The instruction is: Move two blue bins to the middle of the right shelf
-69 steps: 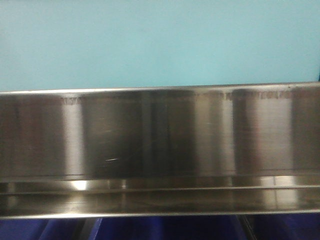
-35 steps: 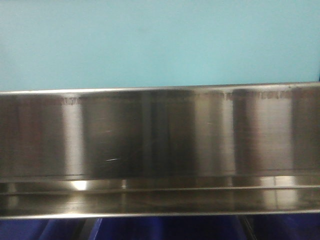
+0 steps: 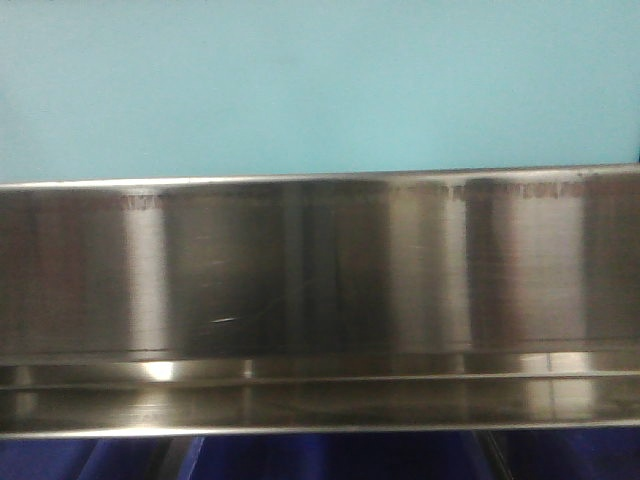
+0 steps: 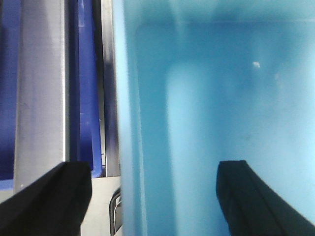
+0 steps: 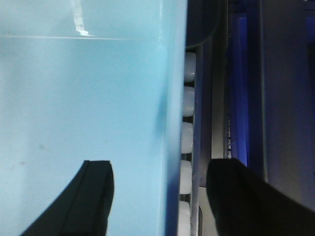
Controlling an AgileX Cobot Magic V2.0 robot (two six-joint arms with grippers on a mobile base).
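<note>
Leftmost, a steel post [image 4: 39,98] and a dark blue bin [image 4: 83,98] stand just beside the pale blue bin [image 4: 221,98]. The left gripper [image 4: 155,169] is spread wide astride one side wall of that bin, one finger outside and one inside. The right gripper [image 5: 161,167] straddles the other wall, equally wide. Seen from the front, the bin's wall rises just behind the shelf's steel rail [image 3: 320,270].

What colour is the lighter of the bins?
The bin is plain pale sky blue, no pattern; best seen in the left wrist view.
</note>
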